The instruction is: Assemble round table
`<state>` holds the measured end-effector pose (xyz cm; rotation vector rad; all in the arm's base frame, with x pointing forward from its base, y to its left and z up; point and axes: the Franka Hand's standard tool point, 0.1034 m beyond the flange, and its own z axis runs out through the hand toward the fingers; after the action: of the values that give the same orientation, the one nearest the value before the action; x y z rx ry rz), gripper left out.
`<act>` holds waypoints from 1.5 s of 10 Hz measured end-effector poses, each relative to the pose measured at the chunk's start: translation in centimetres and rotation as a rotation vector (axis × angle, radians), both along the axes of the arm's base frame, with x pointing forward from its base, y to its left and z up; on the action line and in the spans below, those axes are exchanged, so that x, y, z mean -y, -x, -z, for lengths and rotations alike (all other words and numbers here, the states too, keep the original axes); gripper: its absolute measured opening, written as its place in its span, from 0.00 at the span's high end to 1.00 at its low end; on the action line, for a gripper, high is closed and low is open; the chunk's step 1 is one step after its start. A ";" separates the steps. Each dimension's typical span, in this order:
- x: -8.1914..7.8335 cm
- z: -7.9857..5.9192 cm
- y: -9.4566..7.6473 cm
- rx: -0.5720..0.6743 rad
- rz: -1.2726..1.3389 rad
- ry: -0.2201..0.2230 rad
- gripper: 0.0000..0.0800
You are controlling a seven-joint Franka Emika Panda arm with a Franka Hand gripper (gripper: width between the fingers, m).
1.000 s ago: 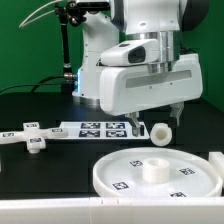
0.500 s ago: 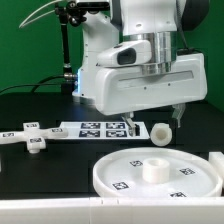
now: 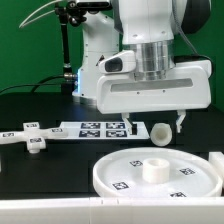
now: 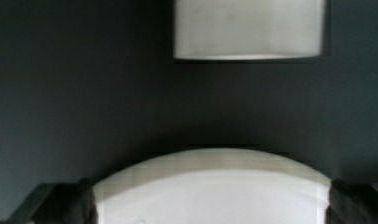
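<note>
Claw: we see the claw (image 3: pixel 159 126) hanging at centre right of the exterior view, its two fingers (image 3: pixel 181 122) spread wide and gripping nothing.
Leg: the short white leg (image 3: pixel 160 132) sits on the black table (image 3: pixel 60 165) just beyond the claw, on the robot's side.
Disc: the large round disc (image 3: pixel 150 176) fills the lower right, near the leg but apart from it.
Base: the cross-shaped base (image 3: pixel 28 138) lies at the left edge, well apart from the leg.
Marker board: the marker board (image 3: pixel 100 127) lies flat between base and leg.
Wrist view: a blurred white shape (image 4: pixel 212 185); we cannot tell which part it is.
</note>
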<state>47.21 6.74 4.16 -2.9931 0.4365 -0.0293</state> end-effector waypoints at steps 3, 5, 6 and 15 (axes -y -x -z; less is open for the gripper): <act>-0.1 0.0 0.1 -0.019 -0.006 -0.004 0.19; -0.9 0.7 1.7 -0.169 -0.021 -0.033 0.19; -1.3 0.8 1.7 -0.220 -0.029 -0.046 0.19; -1.4 1.3 2.8 -0.798 -0.105 -0.211 0.19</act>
<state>44.42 8.10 2.87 -2.6874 0.3101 1.1589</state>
